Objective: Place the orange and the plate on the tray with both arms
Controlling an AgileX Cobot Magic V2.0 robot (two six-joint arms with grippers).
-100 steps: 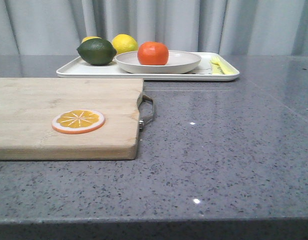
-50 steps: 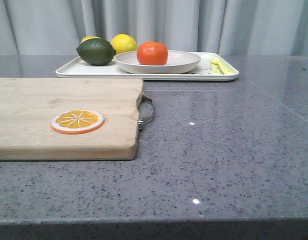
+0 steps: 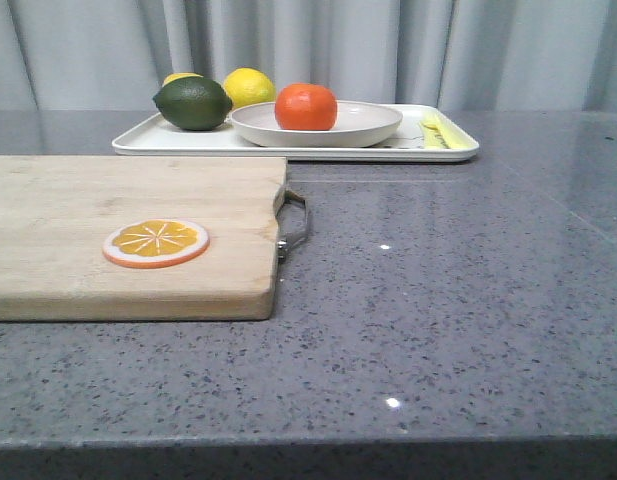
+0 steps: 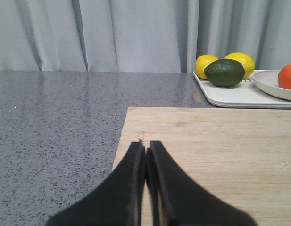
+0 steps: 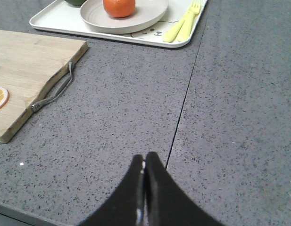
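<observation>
Your orange [image 3: 306, 107] sits on the plate [image 3: 373, 124] on the tray [image 3: 148, 139], well apart from both clenched, empty grippers: left gripper [image 4: 146, 149], right gripper [image 5: 145, 160].

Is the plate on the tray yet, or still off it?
On it. The plate sits inside the tray rim, with the orange resting in it; both grippers are shut and away from it.
</observation>
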